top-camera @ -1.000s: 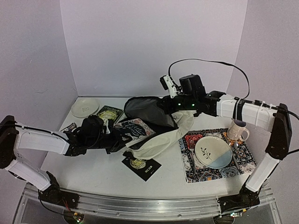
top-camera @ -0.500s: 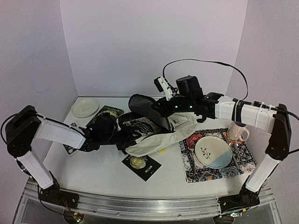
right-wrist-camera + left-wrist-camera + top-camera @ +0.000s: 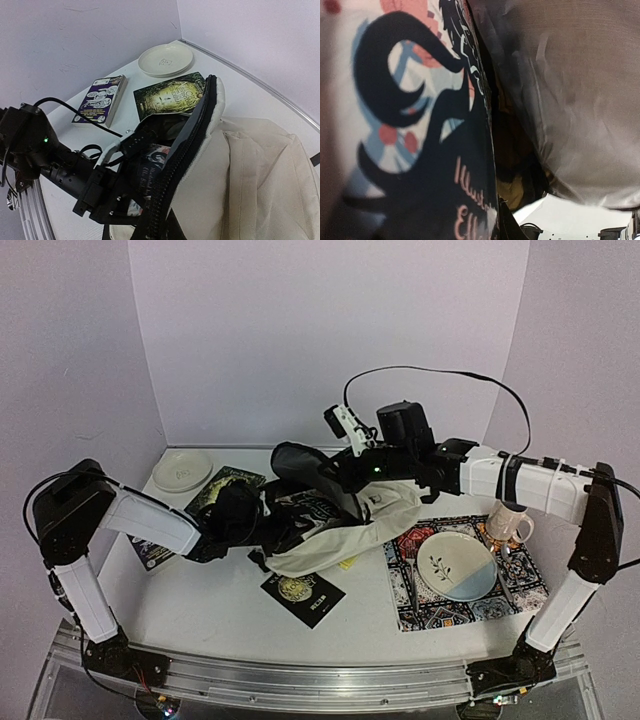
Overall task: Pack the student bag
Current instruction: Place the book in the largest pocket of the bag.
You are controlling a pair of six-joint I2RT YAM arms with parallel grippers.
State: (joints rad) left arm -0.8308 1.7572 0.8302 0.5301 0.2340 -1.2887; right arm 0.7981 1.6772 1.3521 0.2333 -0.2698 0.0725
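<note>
1. The student bag [image 3: 350,532] lies slumped on its side in the middle of the table [image 3: 190,625]. Its mouth faces left and its cream body trails right, ending just beside the patterned mat [image 3: 415,605].
2. The right gripper [image 3: 338,475] reaches in from the right, above the bag. It pinches the upper zippered rim and holds that flap off the table, so the dark lining shows and the mouth gapes.
3. The left gripper [image 3: 270,528] is pushed into the mouth from the left, beneath the raised flap. Its fingers are buried among cloth and book, so it cannot be told whether they are spread or clamped.
4. An illustrated book [image 3: 305,508] sits in the mouth at the tip of the left gripper, partly inside the bag. In the left wrist view its cover fills the left side, with the bag's grey lining close against it on the right.
5. Other things lie outside the bag.
   - A dark green book [image 3: 228,484] lies flat just behind the left arm.
   - A white plate [image 3: 182,470] sits in the far left corner.
   - A purple book [image 3: 150,552] lies partly under the left arm.
   - A black book with a gold emblem [image 3: 303,593] lies just in front of the bag.
6. On the mat stand a leaf-sprig plate [image 3: 455,565] and a mug [image 3: 512,518], apart from the bag.
</note>
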